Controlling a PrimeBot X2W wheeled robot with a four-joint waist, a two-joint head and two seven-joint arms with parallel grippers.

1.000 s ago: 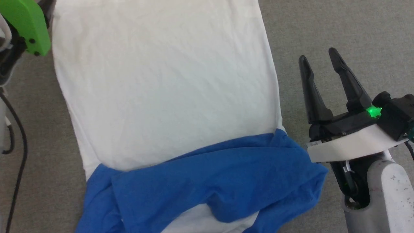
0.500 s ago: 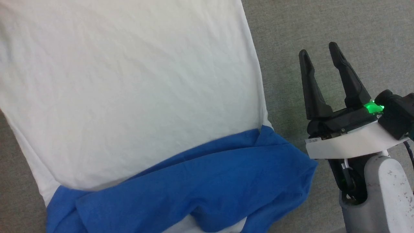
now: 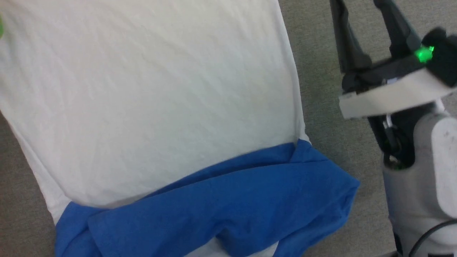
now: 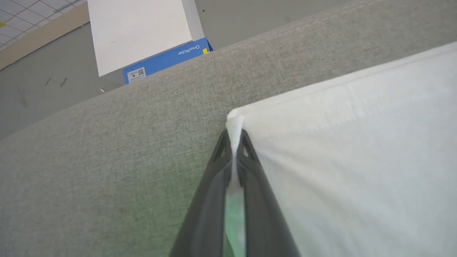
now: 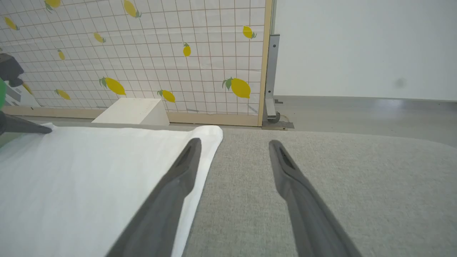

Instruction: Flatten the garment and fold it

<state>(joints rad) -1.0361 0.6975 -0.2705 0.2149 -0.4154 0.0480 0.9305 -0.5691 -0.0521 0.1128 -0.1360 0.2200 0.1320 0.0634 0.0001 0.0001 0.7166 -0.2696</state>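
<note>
You've got a grey woven fabric surface (image 3: 321,107) under everything, a bit like a couch cushion. Behind it there's a grid-tiled wall panel printed with yellow lemons (image 5: 142,53) and a plain white wall (image 5: 357,46).

Your left gripper (image 4: 234,137) is pinched tight on a white corner of the garment (image 3: 160,89), a soft long-sleeved shirt with a white body and bright blue sleeves. A sliver of white cloth pokes out past the tips and runs down between the two dark fingers.

Your right gripper (image 5: 234,142) has its fingers spread wide with nothing between them. In the right wrist view one finger lies across the shirt's white edge and the other sits over bare grey fabric. Can't tell if either is actually touching. From the head view it's just beside the shirt's right edge.

The shirt itself is spread out on the grey surface, white body mostly flat with light wrinkles. The blue sleeves (image 3: 232,200) are bunched in a folded band across the end nearest you, with a bit of white peeking out below them.

Past the surface's far edge, the left wrist view shows a blue box with white "OmniPicker" lettering (image 4: 167,59) on a grey floor (image 4: 43,82), with a white box (image 4: 139,32) right against it.
</note>
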